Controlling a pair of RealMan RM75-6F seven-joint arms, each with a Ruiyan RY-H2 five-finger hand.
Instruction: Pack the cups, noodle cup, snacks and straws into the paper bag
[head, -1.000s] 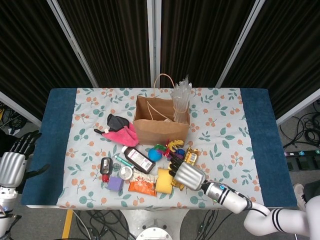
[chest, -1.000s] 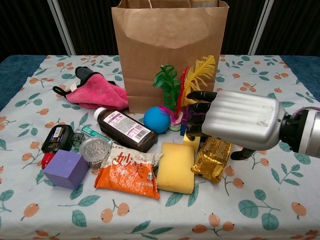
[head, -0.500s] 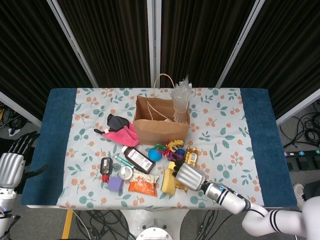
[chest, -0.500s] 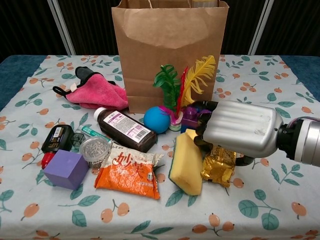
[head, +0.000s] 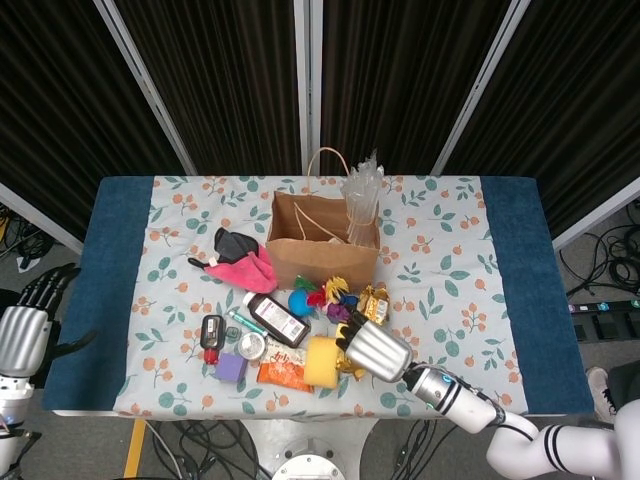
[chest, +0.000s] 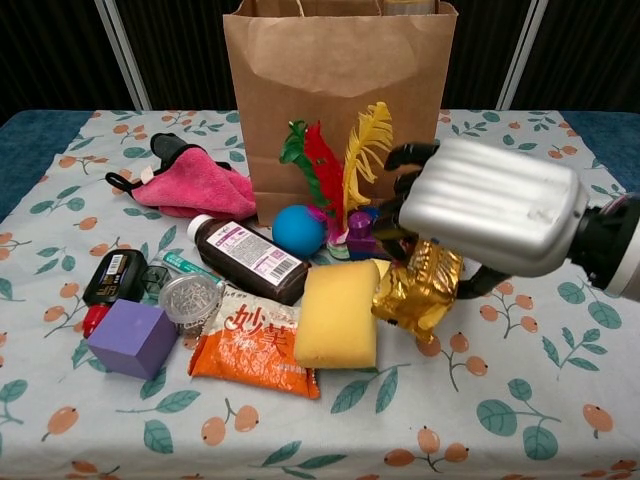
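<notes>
Chest view: gold snack packet (chest: 418, 292) under right robot hand (chest: 487, 220).

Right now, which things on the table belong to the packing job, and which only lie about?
For the job: paper bag, straws, orange snack packet, gold snack packet.

Lying about: yellow sponge, pink cloth, brown bottle, blue ball, purple block.
</notes>
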